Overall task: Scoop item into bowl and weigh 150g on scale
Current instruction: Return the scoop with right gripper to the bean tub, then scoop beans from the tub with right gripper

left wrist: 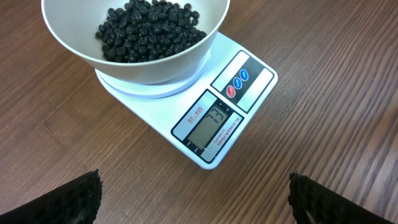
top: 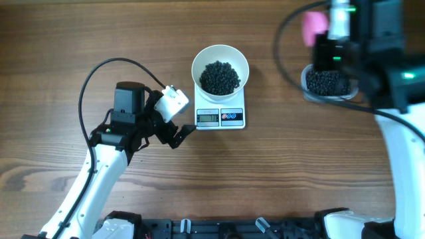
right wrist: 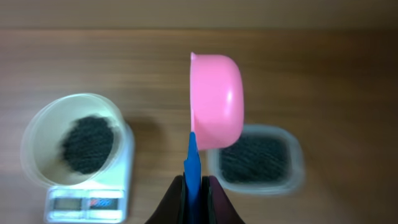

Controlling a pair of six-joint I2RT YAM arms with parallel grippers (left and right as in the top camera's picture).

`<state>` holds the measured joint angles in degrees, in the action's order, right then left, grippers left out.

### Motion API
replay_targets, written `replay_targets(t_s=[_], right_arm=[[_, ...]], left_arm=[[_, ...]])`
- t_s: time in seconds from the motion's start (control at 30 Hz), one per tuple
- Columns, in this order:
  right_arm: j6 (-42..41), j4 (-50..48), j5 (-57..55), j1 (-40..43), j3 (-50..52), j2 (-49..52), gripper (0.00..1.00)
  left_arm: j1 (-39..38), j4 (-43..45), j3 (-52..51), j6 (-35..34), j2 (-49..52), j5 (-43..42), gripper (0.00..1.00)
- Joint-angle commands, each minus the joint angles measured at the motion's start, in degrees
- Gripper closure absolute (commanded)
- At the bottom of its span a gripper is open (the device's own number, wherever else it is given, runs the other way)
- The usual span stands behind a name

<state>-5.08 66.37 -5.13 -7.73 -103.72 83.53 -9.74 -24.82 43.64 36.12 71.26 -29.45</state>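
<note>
- Beans lay heaped in the white bowl, which sat on the scale at mid-table in the overhead view. Scooping looked well under way, though from up there I couldn't judge whether the target weight was met.
- Off to the right in that view, more beans filled a clear tub, and the pink scoop showed beside the right arm. The left gripper sat just left of the scale, jaws spread wide and holding nothing.
- Only the left wrist view showed the display up close. Its digits were lit, but I couldn't read them for certain. Both fingertips stood far apart at the bottom corners.
- The right wrist view showed the right gripper, clamped on the scoop's blue handle. The pink cup hung over the tub's left rim, turned so that its inside was hidden. I couldn't tell whether it was loaded.
- What remained, I'd say, was topping up or trimming to the target.
</note>
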Motion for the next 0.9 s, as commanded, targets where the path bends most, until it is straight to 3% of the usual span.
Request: replay_targets(t_s=[0.0, 0.3, 0.87], right_arm=[[2.1, 1.5, 1.4, 7.2, 0.2, 0.6, 0.96], [6.6, -0.2, 1.6, 12.2, 11.0, 7.7, 0.96], [8.2, 0.5, 3.8, 12.3, 11.6, 24.3, 0.96]], left_arm=[[0.2, 0.0, -0.3, -0.4, 0.2, -0.1, 0.00], [0.2, 0.0, -0.3, -0.4, 0.2, -0.1, 0.00], [0.2, 0.0, -0.3, -0.4, 0.2, -0.1, 0.00]])
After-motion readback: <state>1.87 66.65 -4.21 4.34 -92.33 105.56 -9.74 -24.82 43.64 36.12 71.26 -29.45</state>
